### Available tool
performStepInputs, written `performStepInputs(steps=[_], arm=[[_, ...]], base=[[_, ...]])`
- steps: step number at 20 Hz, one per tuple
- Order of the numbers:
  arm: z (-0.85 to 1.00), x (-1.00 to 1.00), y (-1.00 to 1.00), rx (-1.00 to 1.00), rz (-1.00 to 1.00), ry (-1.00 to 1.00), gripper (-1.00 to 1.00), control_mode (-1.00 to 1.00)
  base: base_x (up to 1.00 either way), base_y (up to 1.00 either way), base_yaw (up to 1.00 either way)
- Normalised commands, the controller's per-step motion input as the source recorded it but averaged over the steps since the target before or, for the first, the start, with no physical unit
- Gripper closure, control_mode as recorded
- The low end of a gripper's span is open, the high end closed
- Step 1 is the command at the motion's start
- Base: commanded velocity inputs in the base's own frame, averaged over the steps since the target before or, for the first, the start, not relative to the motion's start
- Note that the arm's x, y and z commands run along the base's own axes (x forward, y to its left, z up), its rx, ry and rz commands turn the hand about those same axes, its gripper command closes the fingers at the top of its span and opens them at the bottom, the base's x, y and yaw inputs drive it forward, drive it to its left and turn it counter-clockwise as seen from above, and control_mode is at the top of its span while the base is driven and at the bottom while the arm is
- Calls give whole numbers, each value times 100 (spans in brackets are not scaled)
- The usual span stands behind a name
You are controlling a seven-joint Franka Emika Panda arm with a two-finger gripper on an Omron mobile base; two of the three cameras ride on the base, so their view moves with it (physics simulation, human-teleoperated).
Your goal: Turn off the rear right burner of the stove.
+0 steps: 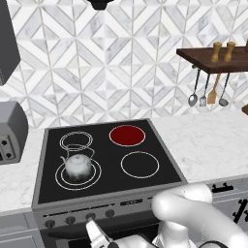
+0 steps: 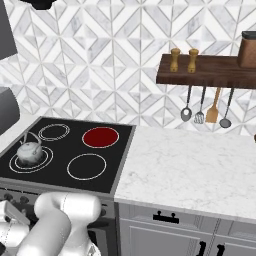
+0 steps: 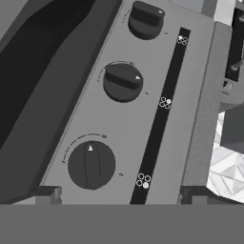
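Observation:
The stove [image 1: 145,186] is a black glass cooktop over a grey steel front panel [image 3: 190,95]. Its rear right burner [image 1: 127,135] [image 2: 100,137] glows deep red inside a thin white ring. My gripper [image 1: 95,233] [image 3: 116,195] is low in front of the panel's knob row [image 1: 90,216], fingers spread wide and open. In the hand view the nearest knob [image 3: 91,164] sits just ahead, between the two fingertips [image 3: 46,193] and touching neither. Two more knobs [image 3: 123,82] [image 3: 147,20] follow up the panel.
A silver kettle [image 1: 77,164] [image 2: 29,151] stands on the front left zone. A grey toaster oven [image 1: 10,131] sits left of the stove. Marble counter [image 2: 190,165] stretches right, under a wooden shelf [image 2: 210,75] with hanging utensils. Cabinet drawers [image 2: 165,217] lie below.

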Motion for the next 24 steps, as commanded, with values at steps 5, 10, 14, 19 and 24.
performStepInputs(steps=[5, 10, 14, 19, 24], arm=[[-7, 42, 33, 0, 0, 0, -100, -100], [-34, 20, 9, 0, 0, 0, -100, -100], [-60, 0, 4, 0, 1, 0, -100, -100], [-26, -14, 14, -1, 2, -2, -100, -100], [-3, -45, 7, -2, 2, -7, -100, -100]], base=[[0, 0, 0], [0, 0, 0], [0, 0, 0], [0, 0, 0], [0, 0, 0]])
